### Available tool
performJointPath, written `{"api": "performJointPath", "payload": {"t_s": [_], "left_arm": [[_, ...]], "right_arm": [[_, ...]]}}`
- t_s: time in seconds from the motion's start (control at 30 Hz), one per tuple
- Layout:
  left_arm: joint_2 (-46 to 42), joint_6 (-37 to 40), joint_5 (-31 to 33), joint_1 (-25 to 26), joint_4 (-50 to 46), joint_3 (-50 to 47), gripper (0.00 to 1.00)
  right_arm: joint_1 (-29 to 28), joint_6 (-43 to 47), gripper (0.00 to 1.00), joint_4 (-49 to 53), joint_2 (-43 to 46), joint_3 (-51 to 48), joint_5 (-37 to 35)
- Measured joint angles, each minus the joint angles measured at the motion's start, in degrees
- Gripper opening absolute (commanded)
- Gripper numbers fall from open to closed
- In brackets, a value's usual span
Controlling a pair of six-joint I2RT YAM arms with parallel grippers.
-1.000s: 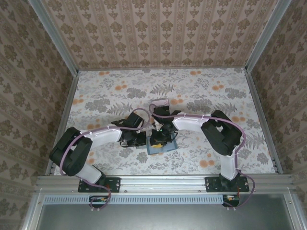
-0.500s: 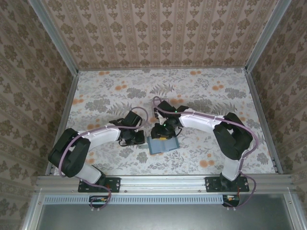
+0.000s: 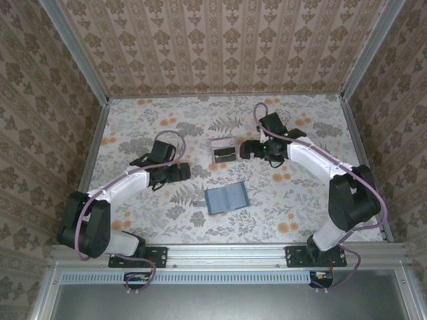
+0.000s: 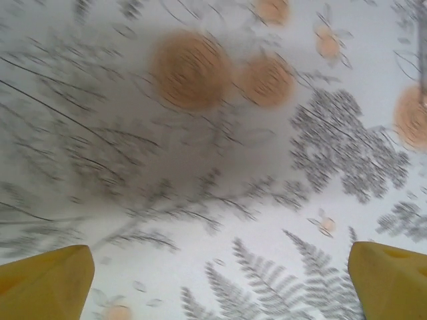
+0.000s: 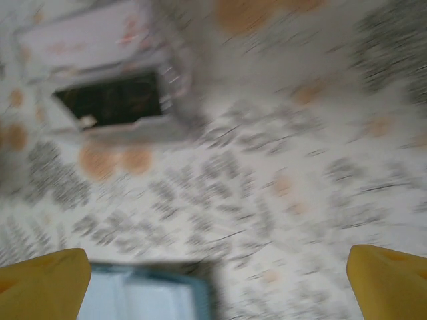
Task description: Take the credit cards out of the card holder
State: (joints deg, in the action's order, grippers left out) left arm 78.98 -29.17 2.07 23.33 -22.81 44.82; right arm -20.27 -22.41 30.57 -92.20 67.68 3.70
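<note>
Judging by how things lie, the taking-out step looks finished or nearly so: both arms hang clear of the card holder with nothing in their jaws.

The left gripper (image 3: 185,173) hovers over the floral bench (image 3: 320,193) at about ten o'clock of the card holder (image 3: 225,198), near it but not touching. Its wrist view shows the yellow fingertips (image 4: 47,277) spread wide with only bench pattern between them, so the jaws are released. A small grey sliver (image 3: 199,203) lies at the holder's nine o'clock edge; I cannot tell whether it is a card corner or a tab.

The holder lies flat and open near the middle of the bench, with the greyer-blue inside of both panels facing up. From above no card shows on the panels, though the pockets are too small to read.

At twelve o'clock of the holder, and apart from it, a clear plastic box lies on the bench, with a pale pink label and a dark inside. The blurred right wrist view shows the same box.

The right gripper (image 3: 245,151) sits just beside the box at its three o'clock, with its jaws released and empty.

The next move probably calls for checking the sliver and the pockets. If a card remains, one arm should pin a panel while the other pinches the card's edge and slides it out.
</note>
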Motion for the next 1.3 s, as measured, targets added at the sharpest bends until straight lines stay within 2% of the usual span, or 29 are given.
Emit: {"api": "performJointPath", "payload": {"t_s": [0.13, 0.27, 0.43, 0.5, 0.63, 0.77, 0.97, 1.1, 1.3], "left_arm": [[0.0, 4.0, 5.6, -4.7, 0.4, 1.0, 1.0], [-0.2, 8.9, 12.7, -8.9, 2.8, 0.7, 1.0], [-1.2, 15.4, 17.5, -13.2, 11.0, -1.1, 1.0], [-1.7, 19.1, 17.9, -14.6, 18.8, -4.6, 1.0], [-0.9, 24.2, 15.9, -17.1, 33.0, -12.8, 1.0], [2.2, 27.4, 10.1, -20.7, 43.8, -16.6, 1.0], [7.7, 29.9, 2.9, -22.2, 62.5, -19.8, 1.0], [9.4, 30.5, 0.7, -22.4, 66.3, -21.8, 1.0], [9.4, 30.9, 0.2, -22.3, 69.6, -21.9, 1.0]], "right_arm": [[3.0, 7.4, 1.0, -6.9, 2.8, -5.3, -8.2], [5.9, 16.3, 1.0, -19.1, 4.5, -14.1, -15.4], [12.0, 22.1, 1.0, -34.4, 4.5, -24.2, -17.2], [16.0, 21.6, 1.0, -40.8, 4.5, -27.2, -15.7], [20.9, 20.0, 1.0, -51.5, 4.5, -32.6, -13.2], [20.8, 19.8, 1.0, -60.9, 4.8, -38.4, -9.3], [20.7, 19.9, 1.0, -68.9, 4.8, -41.9, -6.8], [19.5, 19.9, 1.0, -74.6, 4.8, -43.1, -7.8], [18.6, 19.9, 1.0, -77.0, 4.7, -43.8, -9.3]]}}
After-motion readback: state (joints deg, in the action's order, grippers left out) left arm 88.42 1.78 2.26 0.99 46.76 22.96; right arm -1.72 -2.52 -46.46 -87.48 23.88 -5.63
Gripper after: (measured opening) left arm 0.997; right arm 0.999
